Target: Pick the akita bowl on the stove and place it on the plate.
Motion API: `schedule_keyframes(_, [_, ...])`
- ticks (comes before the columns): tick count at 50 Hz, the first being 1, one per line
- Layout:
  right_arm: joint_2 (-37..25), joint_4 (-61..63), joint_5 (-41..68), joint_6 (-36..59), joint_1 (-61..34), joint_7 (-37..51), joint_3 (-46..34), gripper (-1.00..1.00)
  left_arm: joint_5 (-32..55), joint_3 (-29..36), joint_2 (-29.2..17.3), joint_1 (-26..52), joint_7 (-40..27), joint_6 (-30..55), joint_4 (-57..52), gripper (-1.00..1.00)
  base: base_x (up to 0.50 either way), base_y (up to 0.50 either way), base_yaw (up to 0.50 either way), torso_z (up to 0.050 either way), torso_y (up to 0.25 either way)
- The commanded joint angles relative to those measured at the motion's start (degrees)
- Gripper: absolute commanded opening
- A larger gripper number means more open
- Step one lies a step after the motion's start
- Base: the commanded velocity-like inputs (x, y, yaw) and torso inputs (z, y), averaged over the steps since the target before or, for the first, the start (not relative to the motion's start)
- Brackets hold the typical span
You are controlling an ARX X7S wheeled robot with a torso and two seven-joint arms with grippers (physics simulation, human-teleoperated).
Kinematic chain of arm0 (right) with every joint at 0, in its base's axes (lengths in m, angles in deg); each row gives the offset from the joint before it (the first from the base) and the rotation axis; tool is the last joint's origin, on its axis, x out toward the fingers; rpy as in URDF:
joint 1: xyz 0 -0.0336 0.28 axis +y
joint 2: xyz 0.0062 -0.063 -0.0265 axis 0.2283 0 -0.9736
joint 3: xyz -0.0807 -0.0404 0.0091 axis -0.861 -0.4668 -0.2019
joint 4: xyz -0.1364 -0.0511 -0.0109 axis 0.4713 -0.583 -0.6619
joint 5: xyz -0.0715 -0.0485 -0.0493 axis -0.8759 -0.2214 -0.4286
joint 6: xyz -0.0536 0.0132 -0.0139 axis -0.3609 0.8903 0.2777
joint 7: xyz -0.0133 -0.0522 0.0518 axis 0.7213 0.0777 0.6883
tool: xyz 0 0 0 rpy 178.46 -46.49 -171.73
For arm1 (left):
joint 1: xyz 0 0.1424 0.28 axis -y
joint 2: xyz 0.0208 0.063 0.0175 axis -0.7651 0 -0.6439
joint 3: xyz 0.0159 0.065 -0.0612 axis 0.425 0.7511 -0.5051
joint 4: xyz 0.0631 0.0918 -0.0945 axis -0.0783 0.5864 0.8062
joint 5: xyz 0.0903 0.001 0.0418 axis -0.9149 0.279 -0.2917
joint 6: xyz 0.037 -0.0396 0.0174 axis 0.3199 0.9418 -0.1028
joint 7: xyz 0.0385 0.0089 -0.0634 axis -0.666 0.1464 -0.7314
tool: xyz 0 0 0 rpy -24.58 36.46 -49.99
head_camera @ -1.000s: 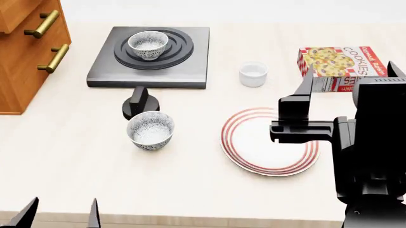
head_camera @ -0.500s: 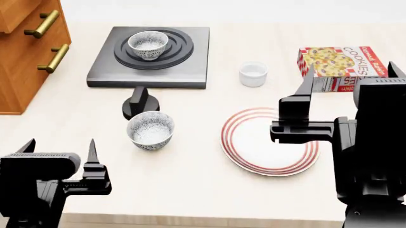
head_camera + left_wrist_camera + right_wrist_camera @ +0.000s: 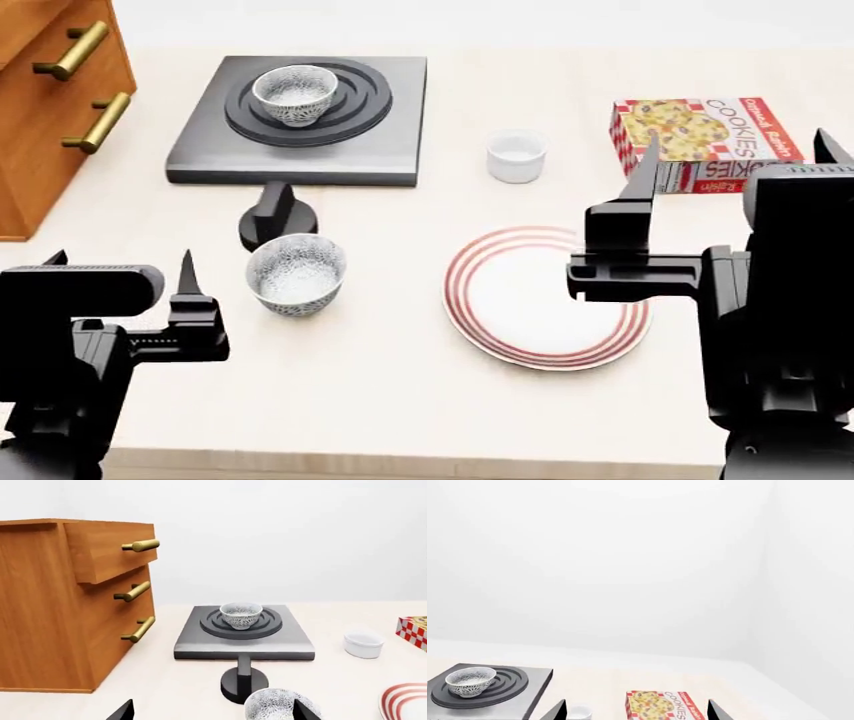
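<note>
1 box (image 3: 703, 138) reads "COOKIES" | akita bowl (image 3: 294, 92) on stove (image 3: 302, 125) | both jaws spread, empty

A small crackle-patterned white bowl (image 3: 295, 94) is seen upright on the burner rings of a flat dark grey stove slab (image 3: 380, 140); a red-ringed white plate (image 3: 521, 295) is laid flat, well apart.
</note>
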State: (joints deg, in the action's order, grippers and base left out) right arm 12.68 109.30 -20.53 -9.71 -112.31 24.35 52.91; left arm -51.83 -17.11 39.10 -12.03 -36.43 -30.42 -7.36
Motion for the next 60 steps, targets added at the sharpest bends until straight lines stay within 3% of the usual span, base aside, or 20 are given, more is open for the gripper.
schedule_keyframes(1, [-0.17, 0.18, 0.23, 0.25, -0.08, 0.2, 0.09, 1.0, 0.48, 0.42, -0.34, 0.88, -0.26, 1.0, -0.59, 1.0, 0.0, -0.3, 0.0, 0.0, 0.0])
schedule_keyframes(21, [-0.11, -0.01, 0.77, -0.26, -0.01, 0.6, 0.43, 1.0, 0.69, 1.45, -0.94, 0.86, -0.39, 0.38, -0.35, 1.0, 0.0, -0.31, 0.0, 0.0, 0.0])
schedule_keyframes(41, [-0.43, -0.55, 1.12, -0.52, 0.09, 0.89, 0.17, 1.0, 1.88, 1.54, -1.31, 1.06, -0.89, 1.69, -1.44, 1.0, 0.0, -0.01, 0.0, 0.0, 0.0])
schedule_keyframes(60, [-0.5, -0.27, 1.7, -0.34, 0.04, 1.21, 0.37, 1.0, 2.45, 1.86, -1.79, 2.01, -1.13, 2.01, -1.29, 1.0, 0.31, 0.0, 0.0, 0.0, 0.0])
